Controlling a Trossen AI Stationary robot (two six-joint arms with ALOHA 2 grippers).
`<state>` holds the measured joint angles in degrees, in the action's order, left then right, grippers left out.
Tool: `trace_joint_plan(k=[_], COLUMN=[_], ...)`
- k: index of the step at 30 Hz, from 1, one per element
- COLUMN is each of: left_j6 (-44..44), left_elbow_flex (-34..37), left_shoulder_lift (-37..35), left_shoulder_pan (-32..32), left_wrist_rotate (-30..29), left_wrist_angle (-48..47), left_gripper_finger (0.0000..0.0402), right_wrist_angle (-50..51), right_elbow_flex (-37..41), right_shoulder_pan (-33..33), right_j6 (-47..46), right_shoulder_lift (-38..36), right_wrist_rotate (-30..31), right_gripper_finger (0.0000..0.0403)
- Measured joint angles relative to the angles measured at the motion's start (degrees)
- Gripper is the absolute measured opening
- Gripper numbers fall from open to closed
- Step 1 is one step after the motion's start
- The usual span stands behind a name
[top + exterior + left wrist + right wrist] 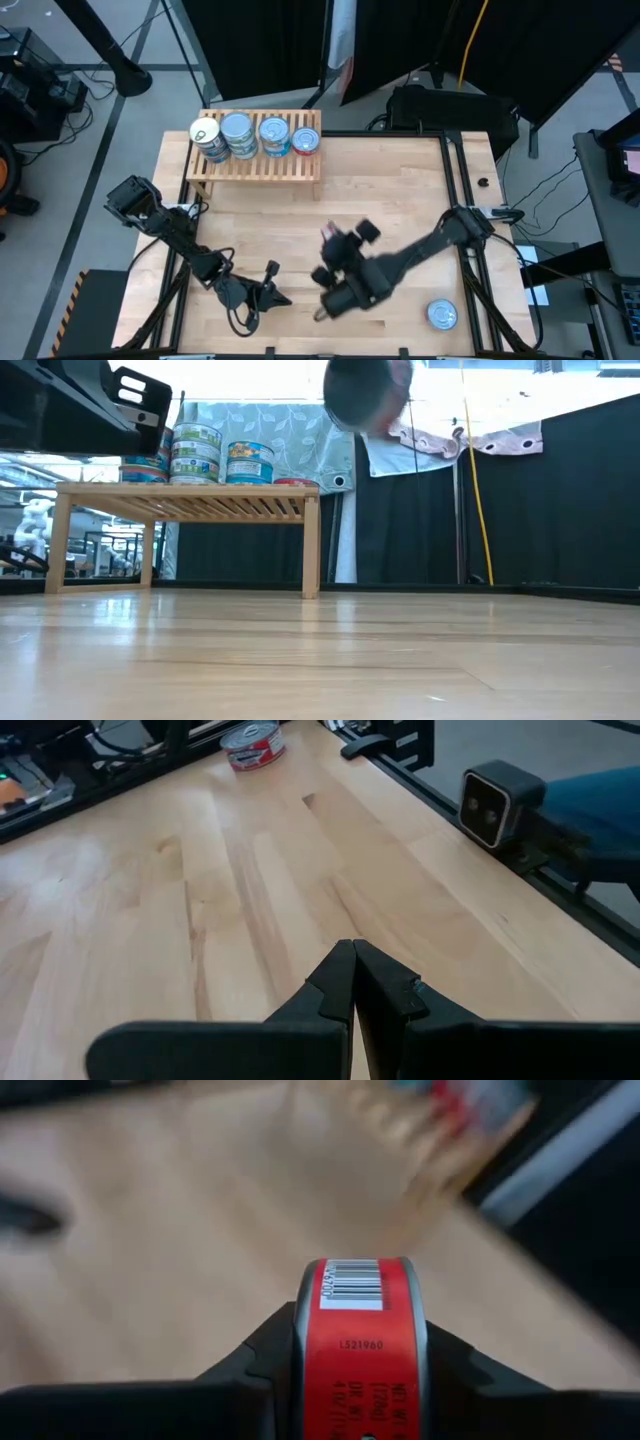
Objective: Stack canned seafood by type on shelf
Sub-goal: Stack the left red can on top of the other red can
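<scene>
The slatted wooden shelf (pixel 255 165) stands at the table's far left and also shows in the low view (pixel 190 500). On it stand several tins (pixel 238 135) in stacks, with one low red-labelled tin (pixel 306 141) at its right end. My right gripper (pixel 336 248) is over the table's middle, shut on a red-labelled tin (pixel 362 1340), which shows high up and blurred in the low view (pixel 368 395). My left gripper (pixel 280 296) is shut and empty near the table's near edge (pixel 352 970). Another tin (pixel 441 315) lies flat at the near right. My right gripper pinches the red-labelled tin between its two fingers (pixel 262 1350), one on each flat face. The tin stands on edge in the hold, its red side wall with the barcode (pixel 352 1285) facing the wrist camera. It is lifted well clear of the table.
The lone tin at the near right also shows in the left wrist view (pixel 252 745), red-labelled, resting on its flat bottom. A black frame rail (pixel 462 190) runs along the table's right side. Bare tabletop (pixel 400 190) lies between the shelf and my right arm.
</scene>
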<state>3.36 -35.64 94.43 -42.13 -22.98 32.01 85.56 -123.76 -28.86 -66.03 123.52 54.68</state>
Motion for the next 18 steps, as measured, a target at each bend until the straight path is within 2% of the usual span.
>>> trace_joint_plan(k=[5, 10, 14, 18], left_j6=[0.1, 0.6, 2.2, 3.2], left_elbow_flex=[0.0, 0.0, 0.0, 0.0], left_shoulder_lift=[0.0, -0.8, -4.3, -9.5], left_shoulder_pan=[-0.7, -0.7, -0.7, -0.7], left_wrist_rotate=[0.0, -2.1, -7.3, -16.2], left_wrist_angle=[0.0, -0.5, -4.0, -10.1], left_gripper_finger=[0.0011, 0.0011, 0.0011, 0.0011], right_wrist_angle=[-0.6, -5.9, -11.5, -18.1], right_elbow_flex=[-8.8, -11.2, -11.1, -11.1], right_shoulder_pan=[5.6, 11.1, 16.1, 22.1], right_j6=[19.1, 45.9, 65.0, 78.7], right_shoulder_lift=[0.0, -0.2, -0.2, -0.3], right_wrist_rotate=[8.1, 14.8, 15.0, 8.2], right_gripper_finger=[0.0130, 0.0126, 0.0127, 0.0127])
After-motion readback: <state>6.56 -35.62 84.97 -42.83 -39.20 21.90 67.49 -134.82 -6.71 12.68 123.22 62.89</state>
